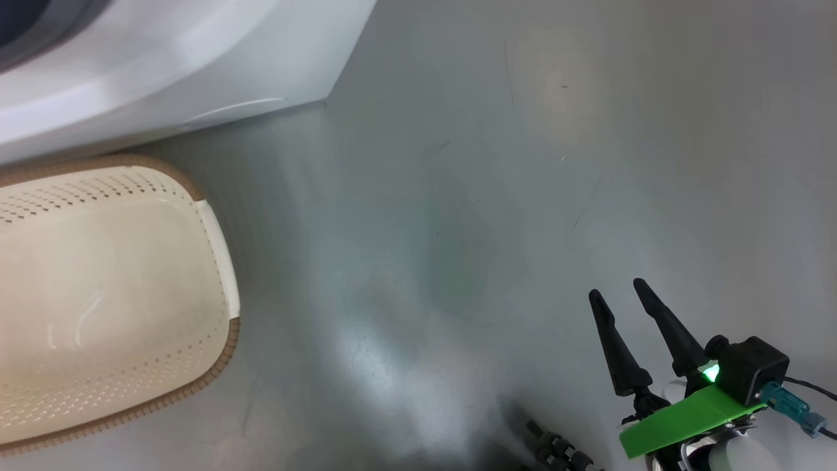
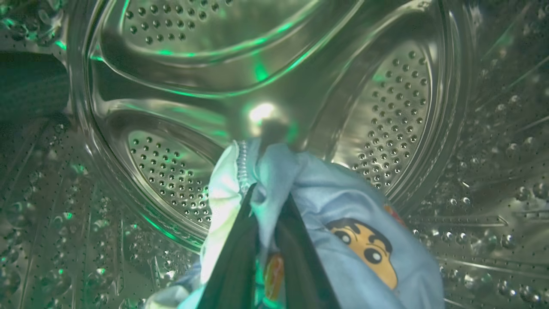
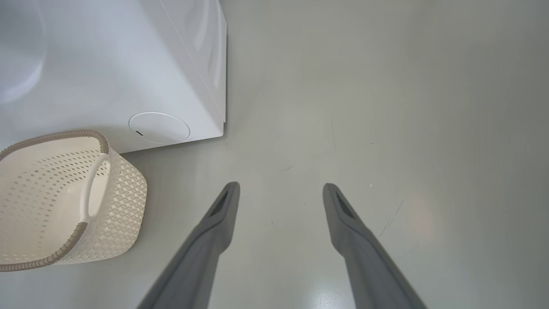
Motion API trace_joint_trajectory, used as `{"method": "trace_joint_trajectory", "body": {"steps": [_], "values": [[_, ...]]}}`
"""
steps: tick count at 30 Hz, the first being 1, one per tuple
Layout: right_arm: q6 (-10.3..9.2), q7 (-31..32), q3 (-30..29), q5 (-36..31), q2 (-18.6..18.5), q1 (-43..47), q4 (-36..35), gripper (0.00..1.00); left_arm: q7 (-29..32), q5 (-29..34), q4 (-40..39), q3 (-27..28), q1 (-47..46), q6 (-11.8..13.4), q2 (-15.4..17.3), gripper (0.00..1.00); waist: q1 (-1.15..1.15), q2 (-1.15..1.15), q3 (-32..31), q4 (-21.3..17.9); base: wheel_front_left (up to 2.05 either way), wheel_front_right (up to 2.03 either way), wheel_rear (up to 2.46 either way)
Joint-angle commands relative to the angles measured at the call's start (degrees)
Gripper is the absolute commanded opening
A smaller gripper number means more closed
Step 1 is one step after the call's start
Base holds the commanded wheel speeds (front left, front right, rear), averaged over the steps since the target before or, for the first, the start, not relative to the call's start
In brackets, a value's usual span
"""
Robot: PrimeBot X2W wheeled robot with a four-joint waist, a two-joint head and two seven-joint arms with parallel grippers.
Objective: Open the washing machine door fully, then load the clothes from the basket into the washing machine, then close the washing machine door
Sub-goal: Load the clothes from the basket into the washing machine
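My left pincer (image 2: 269,194), clamped on the blue cartoon-print clothes (image 2: 330,193), points at the drum's back wall (image 2: 266,64) just beyond; my right pincer (image 1: 618,292) hangs, fingers apart, over the floor (image 1: 458,196).

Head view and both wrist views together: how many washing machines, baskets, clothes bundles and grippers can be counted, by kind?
Washing machine: 1
Basket: 1
Clothes bundle: 1
Grippers: 2, left gripper and right gripper
Total: 5

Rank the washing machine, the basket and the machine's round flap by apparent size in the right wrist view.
Largest: washing machine.
Next: basket.
Smallest: round flap.
Both bigger ones run off the frame.
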Motion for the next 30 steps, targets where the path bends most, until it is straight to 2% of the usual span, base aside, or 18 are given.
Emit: {"method": "trace_joint_trajectory", "body": {"steps": [1, 5, 12, 22, 24, 25, 26, 30], "values": [[0.09, -0.3, 1.1, 0.4, -1.4, 1.1, -1.1, 1.0, -0.3, 1.1, -1.8, 0.4, -0.9, 0.1, 2.6, 0.0, 0.0, 0.0, 0.1, 0.0, 0.0, 0.0, 0.0], [0.09, -0.3, 0.9, 0.6, -1.5, 1.0, -1.2, 1.0, -0.3, 1.8, -3.6, 0.6, -1.2, 0.3, 2.6, 0.0, 0.0, 0.0, 0.7, -0.1, 0.0, 0.0, 0.0], [0.09, -0.3, 0.9, 0.7, -1.1, 0.5, -1.2, 1.0, -0.3, 2.6, -9.8, 2.6, 0.2, 2.6, 2.5, 0.0, 0.0, 0.0, 1.5, -0.2, 0.0, 0.0, 0.0], [0.09, -0.3, 1.1, 0.9, -1.1, 0.7, -0.9, 1.0, -0.3, 3.3, 2.9, 1.5, 1.0, 2.0, 1.8, 0.0, 0.0, 0.0, 0.9, 0.2, 0.0, 0.0, 0.0], [0.09, -0.3, 1.0, 0.9, -1.3, 0.9, -0.6, 1.0, -0.3, 3.4, 7.7, 0.9, -0.4, 1.7, 1.5, 0.62, 0.0, 0.0, 0.5, 0.4, 0.0, 0.0, 0.0], [0.09, -0.3, 1.0, 0.9, -1.2, 1.0, -0.5, 1.0, -0.3, 3.2, 9.1, 0.9, -0.9, 1.7, 1.3, 0.84, 0.0, 0.0, 0.4, 0.5, 0.0, 0.0, 0.0], [0.09, -0.3, 0.9, 0.9, -1.2, 1.0, -0.5, 1.0, -0.3, 3.1, 10.4, 0.8, -1.3, 1.8, 1.1, 1.0, 0.0, 0.0, 0.2, 0.6, 0.0, 0.0, 0.0], [0.09, -0.3, 1.1, 0.9, -1.0, 1.1, -0.3, 1.0, -0.3, 3.4, 15.2, 0.1, -2.5, 2.5, 0.5, 1.0, 0.0, 0.0, -1.0, 1.1, 0.0, 0.0, 0.0]]}}
